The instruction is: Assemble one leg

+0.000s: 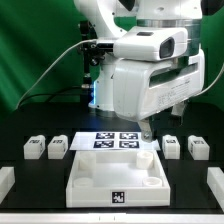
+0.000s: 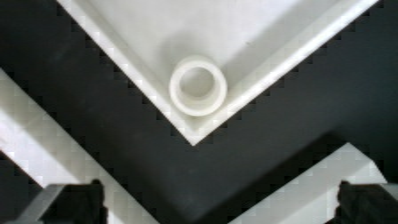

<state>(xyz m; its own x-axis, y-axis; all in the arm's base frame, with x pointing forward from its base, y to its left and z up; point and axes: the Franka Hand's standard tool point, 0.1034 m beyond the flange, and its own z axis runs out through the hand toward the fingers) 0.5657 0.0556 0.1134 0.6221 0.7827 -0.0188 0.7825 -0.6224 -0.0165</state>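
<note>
Several white legs with marker tags lie on the black table. Two are at the exterior view's left [image 1: 34, 148] [image 1: 58, 146] and two at its right [image 1: 172, 146] [image 1: 197, 147]. My gripper [image 1: 147, 131] hangs near the front right corner of the large white tray-like part [image 1: 88, 181], apart from the legs. In the wrist view the gripper [image 2: 217, 205] is open and empty. Its dark fingertips [image 2: 71, 205] stand wide apart at the frame's edge. Between and beyond them a corner of the tray-like part [image 2: 267, 40] shows, with a round socket [image 2: 198, 85]. No leg shows in the wrist view.
The marker board [image 1: 115, 141] lies just behind the tray-like part. White blocks sit at the table's far left [image 1: 5, 180] and far right [image 1: 215, 181] edges. The arm's bulky white body [image 1: 150, 80] hangs over the back of the table.
</note>
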